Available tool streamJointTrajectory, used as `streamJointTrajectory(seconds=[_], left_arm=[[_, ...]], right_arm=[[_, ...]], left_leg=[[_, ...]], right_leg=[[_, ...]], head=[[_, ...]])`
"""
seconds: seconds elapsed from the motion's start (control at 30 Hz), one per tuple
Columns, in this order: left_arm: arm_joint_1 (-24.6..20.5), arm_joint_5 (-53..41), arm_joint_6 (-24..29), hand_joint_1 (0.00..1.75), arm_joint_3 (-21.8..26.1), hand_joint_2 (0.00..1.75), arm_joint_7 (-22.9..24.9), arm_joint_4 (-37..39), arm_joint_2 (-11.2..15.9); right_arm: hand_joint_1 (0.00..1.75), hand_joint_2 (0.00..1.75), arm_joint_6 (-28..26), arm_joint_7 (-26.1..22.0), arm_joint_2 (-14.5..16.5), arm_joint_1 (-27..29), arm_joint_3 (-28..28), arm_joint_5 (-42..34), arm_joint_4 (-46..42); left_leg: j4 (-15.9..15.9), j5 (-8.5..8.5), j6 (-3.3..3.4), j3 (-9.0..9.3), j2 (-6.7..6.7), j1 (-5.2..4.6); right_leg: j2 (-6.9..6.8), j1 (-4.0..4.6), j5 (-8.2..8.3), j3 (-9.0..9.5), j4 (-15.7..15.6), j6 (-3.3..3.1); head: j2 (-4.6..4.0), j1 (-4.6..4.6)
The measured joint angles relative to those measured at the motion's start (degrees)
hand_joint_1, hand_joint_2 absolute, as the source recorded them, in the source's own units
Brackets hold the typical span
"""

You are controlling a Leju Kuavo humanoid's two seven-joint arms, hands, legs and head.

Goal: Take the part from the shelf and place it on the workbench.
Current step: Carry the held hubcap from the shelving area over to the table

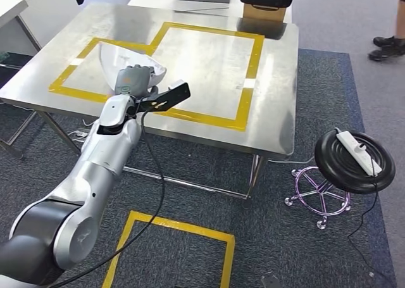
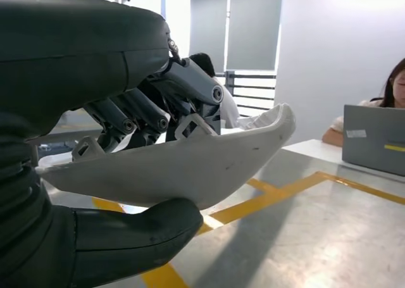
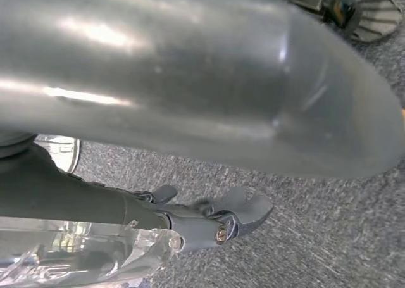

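Fingers (image 2: pixel 143 111) of the left hand (image 1: pixel 135 82) curl over the top of the white part (image 2: pixel 191 164) while the thumb (image 2: pixel 133 237) presses beneath it, clamping the curved shell between them. That part hangs just above the steel workbench (image 1: pixel 210 60), over the yellow tape outline (image 1: pixel 248 92); whether it touches the surface cannot be told. Left arm stretches forward over the near edge. Right hand (image 3: pixel 224 215) points toward grey carpet (image 3: pixel 310 237), fingers held out and holding nothing.

Silver left arm (image 1: pixel 102 158), black cable (image 1: pixel 155 193), grey robot hand (image 1: pixel 135 80)
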Motion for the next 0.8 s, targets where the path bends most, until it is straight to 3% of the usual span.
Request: streamJointTrajectory(seconds=[0.07,0.13,0.2,0.3,0.33,0.37,0.4,0.47,0.53,0.63,0.7,0.73,0.8], left_arm=[[-0.07,0.0,-0.03,1.75,-0.02,1.75,-0.04,0.0,-0.03],[-0.04,0.0,-0.05,1.75,-0.03,1.75,-0.06,-0.01,0.02],[-0.07,0.0,-0.05,1.75,-0.03,1.75,-0.06,-0.04,0.04],[-0.03,0.0,-0.08,1.75,-0.04,1.75,-0.09,-0.07,-0.04],[0.02,0.0,-0.1,1.75,-0.04,1.75,-0.1,-0.07,-0.05],[0.07,0.0,-0.12,1.75,-0.04,1.75,-0.1,-0.07,-0.05],[0.11,0.0,-0.14,1.75,-0.04,1.75,-0.1,-0.07,-0.05],[0.06,0.0,-0.15,1.75,-0.04,1.75,-0.1,-0.08,-0.07],[-0.16,0.0,-0.15,1.75,-0.05,1.75,-0.1,-0.09,-0.08],[-0.25,0.0,-0.17,1.75,-0.07,1.75,-0.1,-0.1,-0.07],[-0.29,0.0,-0.16,1.75,-0.07,1.75,-0.1,-0.21,0.01],[-0.32,0.0,-0.16,1.75,-0.07,1.75,-0.1,-0.27,0.05],[-0.16,0.0,-0.19,1.75,-0.07,1.75,-0.11,-0.31,0.14]], right_arm=[[0.0,0.0,0.02,-0.01,0.03,-0.04,0.0,0.01,0.0],[0.0,0.0,0.02,-0.01,0.04,0.01,0.0,0.01,0.0],[0.0,0.0,0.02,-0.03,0.06,0.08,0.0,0.01,0.01],[0.0,0.0,0.02,-0.08,0.08,0.09,0.0,0.02,0.01],[0.0,0.0,0.03,-0.08,0.08,0.14,0.0,0.03,0.0],[0.0,0.0,0.03,-0.08,0.08,0.19,0.0,0.03,0.0],[0.0,0.0,0.04,-0.08,0.08,0.24,0.01,0.03,0.0],[0.0,0.0,0.05,-0.08,0.08,0.25,0.01,0.03,0.01],[0.0,0.0,0.07,-0.08,0.09,0.17,0.02,0.03,0.01],[0.0,0.0,0.1,-0.08,0.1,0.14,0.02,0.03,0.0],[0.0,0.0,0.1,-0.09,0.1,0.14,0.02,0.03,0.0],[0.0,0.0,0.07,-0.09,0.1,0.09,0.02,0.03,0.0],[0.0,0.0,0.0,-0.1,0.1,0.0,0.02,0.03,0.0]], left_leg=[[-2.7,0.07,0.4,1.22,0.0,-0.15],[-3.04,-0.32,0.95,1.44,-0.08,-0.1],[-3.15,-0.57,1.56,1.92,-0.12,0.1],[-3.16,-1.16,2.09,2.68,-0.18,0.1],[-3.16,-1.38,2.1,2.95,-0.19,0.08],[-3.16,-1.63,2.05,3.27,-0.21,0.08],[-3.16,-1.91,1.97,3.65,-0.22,0.08],[-3.17,-2.57,1.65,4.59,-0.25,0.09],[-3.16,-3.13,1.11,5.13,-0.3,-0.02],[-3.42,-3.45,0.2,5.25,-0.33,0.03],[-2.05,-4.57,-0.31,4.64,-0.23,0.08],[0.39,-5.84,-0.46,3.37,-0.19,0.07],[8.11,-8.9,-0.64,-0.99,-0.15,0.04]], right_leg=[[0.07,0.17,-0.4,-0.03,0.16,0.47],[0.03,0.08,-0.7,-0.03,0.13,0.94],[-0.26,-0.01,-2.03,-1.12,2.71,1.61],[-0.54,-0.24,-5.93,-6.92,13.47,2.35],[-0.54,-0.27,-6.34,-8.66,15.99,2.42],[-0.54,-0.29,-5.7,-9.47,16.53,2.4],[-0.55,-0.3,-4.13,-9.2,15.0,2.33],[-0.56,-0.29,0.42,-5.96,7.23,2.05],[-0.52,-0.16,2.5,-2.95,1.17,1.66],[-0.4,0.1,2.19,-2.24,0.05,0.77],[-0.4,-0.01,2.2,-1.84,-0.36,0.0],[-0.43,-0.11,2.16,-1.59,-0.55,-0.35],[-0.48,-0.15,1.9,-1.33,-0.63,-0.83]], head=[[0.0,0.06],[0.0,0.04],[0.0,0.22],[0.0,0.4],[0.0,0.39],[0.0,0.4],[0.0,0.39],[0.0,0.4],[0.0,0.38],[0.0,0.29],[0.0,0.16],[0.0,0.07],[0.0,-0.05]])
